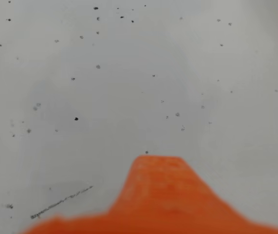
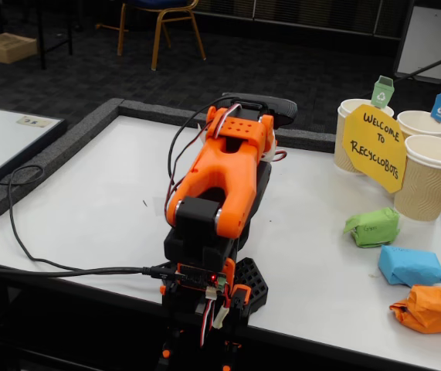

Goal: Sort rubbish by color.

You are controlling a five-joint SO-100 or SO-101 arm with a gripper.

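Observation:
Three crumpled paper wads lie at the right of the white table in the fixed view: a green one [image 2: 373,227], a blue one [image 2: 410,265] and an orange one [image 2: 430,308]. The orange arm [image 2: 224,174] is folded down over its base, well left of them. Its gripper points away from the camera and is mostly hidden behind the arm. In the wrist view only one orange finger [image 1: 160,195] shows, over bare speckled white table, with nothing in it. The jaws' gap cannot be seen.
Three paper cups stand at the back right: one with a green tag [image 2: 351,116], one with a blue tag [image 2: 417,122], one with an orange tag [image 2: 429,182]. A yellow sign [image 2: 374,147] leans on them. A black cable [image 2: 42,259] runs across the table's left front.

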